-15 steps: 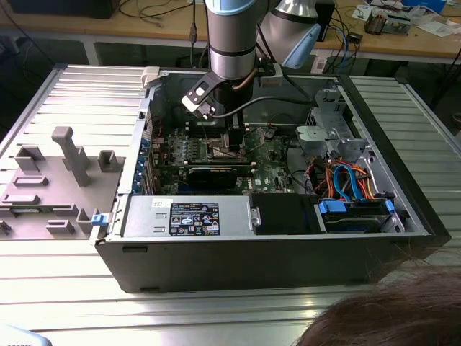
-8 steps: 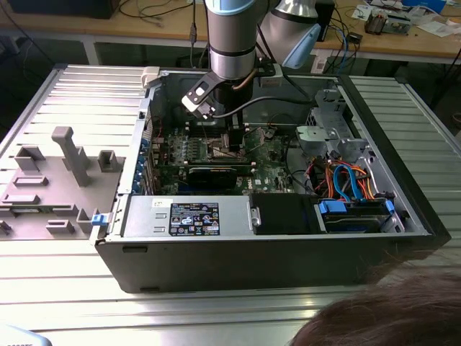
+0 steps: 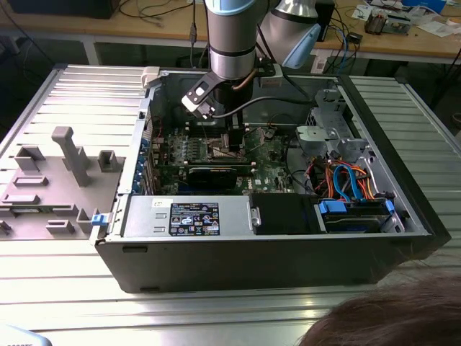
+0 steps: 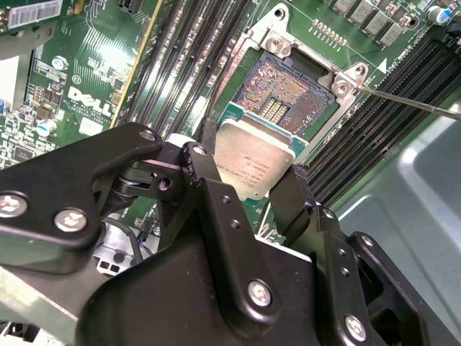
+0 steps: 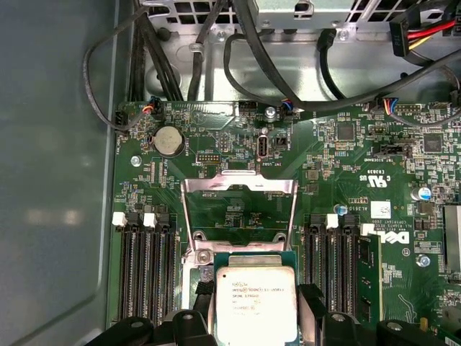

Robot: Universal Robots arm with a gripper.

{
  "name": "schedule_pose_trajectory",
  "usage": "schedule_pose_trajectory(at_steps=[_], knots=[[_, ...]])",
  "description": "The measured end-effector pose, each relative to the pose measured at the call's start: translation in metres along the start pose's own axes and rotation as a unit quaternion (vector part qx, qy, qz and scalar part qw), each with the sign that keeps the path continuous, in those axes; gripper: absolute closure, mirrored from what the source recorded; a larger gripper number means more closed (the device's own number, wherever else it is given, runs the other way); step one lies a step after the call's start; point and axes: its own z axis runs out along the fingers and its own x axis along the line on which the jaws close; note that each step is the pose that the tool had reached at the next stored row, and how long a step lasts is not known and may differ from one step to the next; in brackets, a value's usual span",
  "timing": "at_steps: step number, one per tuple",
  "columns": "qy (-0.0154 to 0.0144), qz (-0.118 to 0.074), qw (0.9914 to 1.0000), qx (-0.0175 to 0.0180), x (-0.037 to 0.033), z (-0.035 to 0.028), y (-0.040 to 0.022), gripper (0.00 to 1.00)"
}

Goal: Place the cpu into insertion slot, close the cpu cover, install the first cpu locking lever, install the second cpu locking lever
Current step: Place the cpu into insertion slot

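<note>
Your end effector point(image 4: 245, 173) is clenched on the cpu point(image 4: 263, 155), one finger on each of two opposite edges and the metal face toward the wrist. That grip lets the chip hang flat with its underside free to meet the socket. Directly beneath and just ahead of the fingertips lies the insertion slot point(image 4: 288, 86), its contact field bare. The cpu overlaps the slot's nearer edge and, by my judgement, is not yet seated. Beyond the slot the cpu cover point(image 5: 240, 186) stands swung up on its hinge, leaving the recess open from above. A thin lever rod point(image 4: 410, 101) juts clear to one side. Memory slots point(image 5: 144, 267) flank the fingers closely on both sides, so room is narrow there. Farther out, the case wall point(image 3: 252, 252) rings everything on the worktop point(image 3: 72, 303).
</note>
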Motion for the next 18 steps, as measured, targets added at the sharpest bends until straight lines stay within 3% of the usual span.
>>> schedule_pose_trajectory(at_steps=[18], knots=[[-0.0003, 0.004, 0.99999, -0.0001, 0.0, 0.0003, 0.0, 0.45]])
